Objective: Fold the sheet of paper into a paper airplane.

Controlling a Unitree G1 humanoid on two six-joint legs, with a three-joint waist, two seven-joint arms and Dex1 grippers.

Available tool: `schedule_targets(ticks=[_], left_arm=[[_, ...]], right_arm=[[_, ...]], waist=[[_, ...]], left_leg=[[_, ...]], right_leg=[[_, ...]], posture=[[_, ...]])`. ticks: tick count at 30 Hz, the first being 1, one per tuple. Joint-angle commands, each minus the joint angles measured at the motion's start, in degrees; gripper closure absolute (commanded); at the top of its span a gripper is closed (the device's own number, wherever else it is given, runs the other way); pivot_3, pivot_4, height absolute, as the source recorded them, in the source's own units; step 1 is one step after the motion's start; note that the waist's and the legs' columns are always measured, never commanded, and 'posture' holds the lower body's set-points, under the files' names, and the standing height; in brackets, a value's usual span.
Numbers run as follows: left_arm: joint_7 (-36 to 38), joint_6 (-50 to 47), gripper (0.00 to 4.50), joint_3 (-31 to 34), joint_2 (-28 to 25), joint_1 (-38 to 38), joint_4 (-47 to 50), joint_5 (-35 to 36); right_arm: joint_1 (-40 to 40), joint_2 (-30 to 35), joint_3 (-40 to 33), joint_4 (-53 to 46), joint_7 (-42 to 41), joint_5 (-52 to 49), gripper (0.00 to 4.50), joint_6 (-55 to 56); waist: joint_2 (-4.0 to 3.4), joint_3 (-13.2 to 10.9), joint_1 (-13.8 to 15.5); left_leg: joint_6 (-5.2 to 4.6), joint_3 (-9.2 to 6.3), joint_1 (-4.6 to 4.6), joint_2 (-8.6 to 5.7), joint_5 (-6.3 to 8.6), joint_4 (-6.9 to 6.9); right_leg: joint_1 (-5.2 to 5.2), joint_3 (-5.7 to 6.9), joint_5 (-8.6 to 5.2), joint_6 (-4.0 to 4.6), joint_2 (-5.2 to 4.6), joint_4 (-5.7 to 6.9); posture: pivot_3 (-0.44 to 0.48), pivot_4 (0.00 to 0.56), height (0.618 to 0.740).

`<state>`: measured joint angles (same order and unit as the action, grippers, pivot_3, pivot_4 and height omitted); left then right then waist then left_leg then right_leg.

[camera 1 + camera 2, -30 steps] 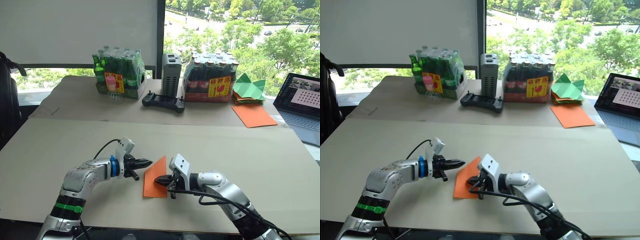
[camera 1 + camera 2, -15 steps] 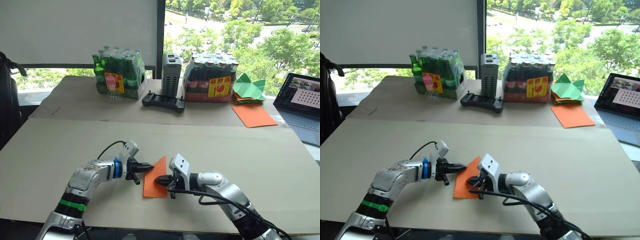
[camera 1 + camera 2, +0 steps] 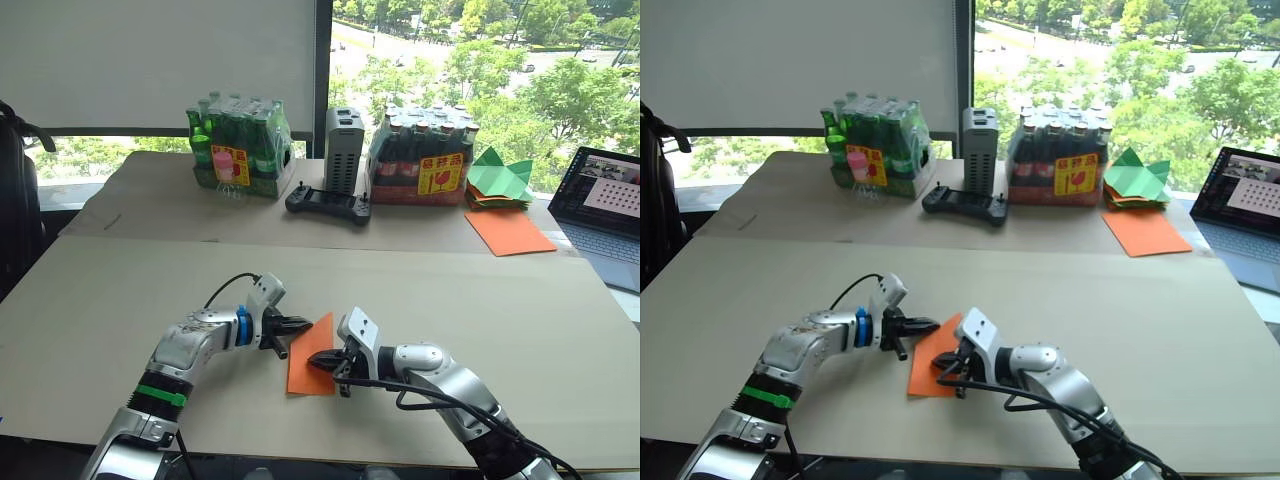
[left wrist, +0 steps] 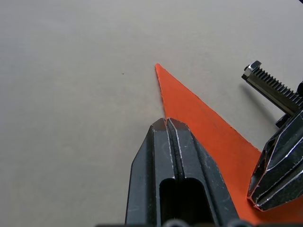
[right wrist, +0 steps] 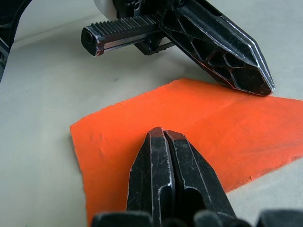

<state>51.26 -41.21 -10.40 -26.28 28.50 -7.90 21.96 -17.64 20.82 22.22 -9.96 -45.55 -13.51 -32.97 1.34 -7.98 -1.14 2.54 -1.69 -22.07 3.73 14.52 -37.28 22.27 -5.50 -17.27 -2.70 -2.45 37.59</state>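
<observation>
While the sheet of paper (image 3: 311, 357) lies flat on the table (image 3: 470, 300) at lower centre, the left gripper (image 3: 298, 325) and right gripper (image 3: 318, 362), each with fingers pressed together and clamped on nothing, rest their tips on it from either side. Along the frame's top stand two bottle packs (image 3: 240, 148), a grey box (image 3: 343, 148), a black controller (image 3: 328, 205), green paper shapes (image 3: 497, 178), a larger orange sheet (image 3: 507, 230) and a laptop (image 3: 606, 208), some close together.

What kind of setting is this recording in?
Likely an upper-floor office or lab: a large window over treetops, an open laptop, and shrink-wrapped bottle packs on paper-covered tables.
</observation>
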Motion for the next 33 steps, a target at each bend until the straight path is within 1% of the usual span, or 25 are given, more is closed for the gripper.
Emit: schedule_targets(ticks=[1,4,13,23,27,33], left_arm=[[0.8,0.5,4.46,-1.2,0.9,0.6,0.1,-0.8],[1.1,0.3,4.46,-0.8,1.9,0.9,0.7,-0.4],[1.9,1.4,4.46,-1.4,2.5,1.6,0.7,-1.6],[0.2,1.1,4.46,1.8,4.0,5.1,0.1,-0.5],[0.2,0.3,4.46,2.6,4.3,4.9,1.1,0.1],[1.9,-0.8,4.46,0.8,3.4,3.2,3.6,-0.2]], right_arm=[[0.6,0.3,0.6,0.1,0.1,0.6,4.48,-0.8],[0.6,0.3,0.6,0.1,0.2,0.6,4.48,-0.9],[1.0,0.3,0.5,-0.4,0.4,0.5,4.48,-1.1],[1.3,0.3,0.6,-0.8,0.8,0.4,4.48,-1.3],[1.4,0.3,0.6,-0.8,0.8,0.4,4.48,-1.2],[1.3,0.2,0.7,-0.7,0.8,0.5,4.48,-1.1]], waist=[[0.00,0.0,0.1],[0.00,0.0,0.1],[0.00,0.0,0.1],[0.00,0.0,0.1],[0.00,0.0,0.1],[0.00,0.0,0.1]], left_leg=[[0.00,0.00,0.00,0.00,0.00,0.00],[0.00,0.00,-0.01,0.00,0.00,-0.01],[0.00,0.00,-0.02,0.00,0.00,-0.02],[0.00,-0.01,-0.04,0.00,0.00,-0.03],[0.00,-0.01,-0.03,0.00,0.00,-0.04],[0.00,0.00,-0.03,0.00,0.00,-0.05]], right_leg=[[0.00,0.00,0.00,0.00,0.00,0.00],[0.00,0.00,0.00,0.00,0.00,0.00],[0.00,0.00,0.00,0.00,0.00,-0.01],[0.00,0.00,0.00,0.00,0.00,-0.01],[0.00,0.00,0.00,0.00,0.00,0.01],[0.00,0.00,0.00,0.00,0.00,0.02]], posture=[[0.000,0.150,0.740],[0.000,0.150,0.740],[0.000,0.150,0.740],[0.000,0.150,0.740],[0.000,0.150,0.740],[0.000,0.150,0.740]])
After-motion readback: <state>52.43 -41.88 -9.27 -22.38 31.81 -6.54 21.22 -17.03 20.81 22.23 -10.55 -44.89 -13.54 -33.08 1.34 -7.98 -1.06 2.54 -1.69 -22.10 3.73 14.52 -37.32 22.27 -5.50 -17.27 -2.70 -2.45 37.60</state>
